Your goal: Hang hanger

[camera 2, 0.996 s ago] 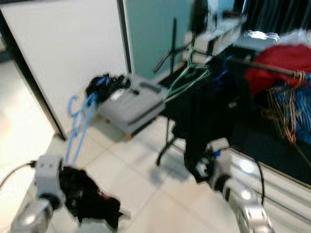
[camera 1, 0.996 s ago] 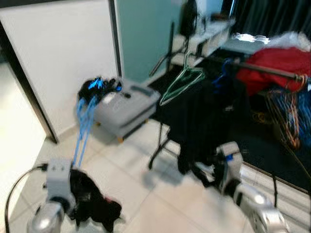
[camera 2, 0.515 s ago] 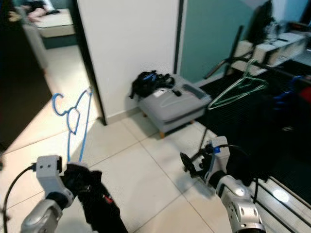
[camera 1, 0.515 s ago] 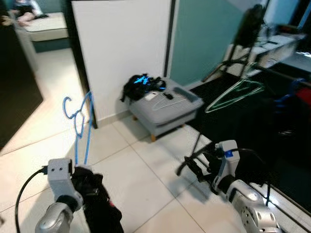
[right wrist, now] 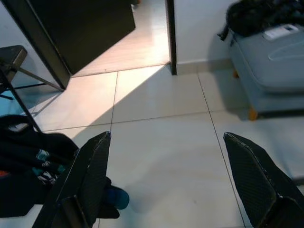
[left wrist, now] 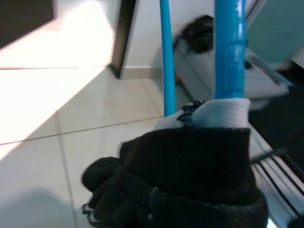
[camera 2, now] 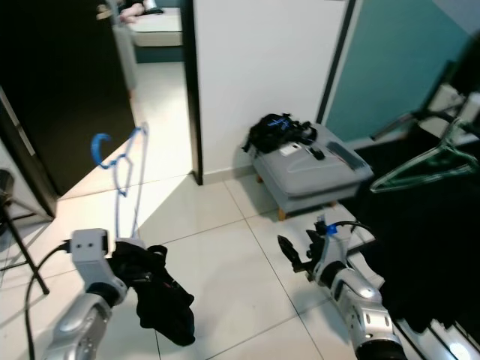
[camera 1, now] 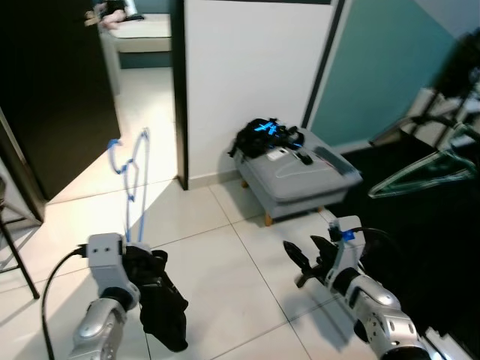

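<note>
Since the earlier frames the head camera has swung round to the robot's left: the clothes rail with its dark garments, formerly central, now sits at the right edge, and an open doorway with sunlit tiles has come into the picture. That is camera movement, not movement of the things.

Left pincer (camera 1: 129, 255) is closed on the blue plastic clothes hanger (camera 1: 132, 180), which stands upright above it with one shoulder end topmost and its hook pointing left. A black garment (camera 2: 161, 296) is bunched on the hanger's lower part and droops below the pincer towards the white tiled floor (camera 1: 225, 277). The left wrist view confirms two blue hanger limbs rising out of the black cloth.

Right pincer (camera 1: 311, 262) is held forward above the tiles with fingers spread wide and nothing between them.

A grey padded footstool (camera 1: 300, 176) stands against the white wall, carrying a black bag with blue cord (camera 1: 264, 136). A pale green wire hanger (camera 2: 424, 166) hangs at the rail on the right.

Judgement: the hanger is not yet hung, and the rail lies well off to the right. Risks from here: the loosely bunched garment could slip off during a turn; the tall hanger could strike the wall or door frame; and the footstool stands near the path back to the rail.
</note>
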Tool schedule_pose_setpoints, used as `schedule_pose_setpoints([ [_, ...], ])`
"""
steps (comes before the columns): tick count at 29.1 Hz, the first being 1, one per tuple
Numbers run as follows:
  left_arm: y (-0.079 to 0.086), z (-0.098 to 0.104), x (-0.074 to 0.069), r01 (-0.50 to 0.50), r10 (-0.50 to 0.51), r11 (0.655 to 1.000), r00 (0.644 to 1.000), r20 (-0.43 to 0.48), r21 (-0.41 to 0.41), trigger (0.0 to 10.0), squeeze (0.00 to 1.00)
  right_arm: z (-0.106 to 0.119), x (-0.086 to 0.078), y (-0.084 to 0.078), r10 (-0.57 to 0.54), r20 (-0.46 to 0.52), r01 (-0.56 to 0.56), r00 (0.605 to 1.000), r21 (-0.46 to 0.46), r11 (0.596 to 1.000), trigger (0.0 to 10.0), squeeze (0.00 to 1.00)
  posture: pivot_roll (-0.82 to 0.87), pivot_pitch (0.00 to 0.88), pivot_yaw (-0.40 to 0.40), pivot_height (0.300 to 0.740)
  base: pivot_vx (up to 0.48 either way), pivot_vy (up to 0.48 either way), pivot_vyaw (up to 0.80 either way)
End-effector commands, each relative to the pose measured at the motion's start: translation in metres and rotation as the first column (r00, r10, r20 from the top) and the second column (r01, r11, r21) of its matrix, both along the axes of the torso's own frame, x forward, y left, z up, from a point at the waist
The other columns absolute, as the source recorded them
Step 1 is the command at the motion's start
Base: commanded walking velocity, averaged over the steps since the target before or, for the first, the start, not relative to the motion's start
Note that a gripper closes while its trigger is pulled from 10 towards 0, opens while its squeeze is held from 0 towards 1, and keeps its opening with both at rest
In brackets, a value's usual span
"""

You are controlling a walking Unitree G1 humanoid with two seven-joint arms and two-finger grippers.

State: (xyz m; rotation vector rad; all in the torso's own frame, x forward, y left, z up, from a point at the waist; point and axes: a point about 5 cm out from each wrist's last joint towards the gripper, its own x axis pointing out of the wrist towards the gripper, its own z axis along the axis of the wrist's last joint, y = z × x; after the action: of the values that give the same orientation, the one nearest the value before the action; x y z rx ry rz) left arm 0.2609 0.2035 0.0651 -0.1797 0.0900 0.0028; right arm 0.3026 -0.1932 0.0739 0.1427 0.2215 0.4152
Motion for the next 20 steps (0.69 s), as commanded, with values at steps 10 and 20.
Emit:
schedule_pose_setpoints([
  [10, -0.003, 0.003, 0.006, 0.021, -0.021, 1.0, 0.999, 0.036, -0.005, 10.0, 0.0, -0.001, 0.004, 0.008, 0.026, 0.006, -0.026, 1.0, 0.012, 1.0, 10.0, 0.0, 0.17, 0.0, -0.117, 0.735, 0.0, 0.0, 0.64],
  [20, -0.001, -0.004, 0.008, 0.073, -0.073, 0.997, 0.997, 0.01, -0.023, 10.0, 0.0, 0.0, 0.008, 0.015, -0.007, 0.038, 0.005, 0.999, 0.058, 0.998, 10.0, 0.0, 0.16, 0.0, -0.065, 0.735, 0.0, 0.0, 0.64],
])
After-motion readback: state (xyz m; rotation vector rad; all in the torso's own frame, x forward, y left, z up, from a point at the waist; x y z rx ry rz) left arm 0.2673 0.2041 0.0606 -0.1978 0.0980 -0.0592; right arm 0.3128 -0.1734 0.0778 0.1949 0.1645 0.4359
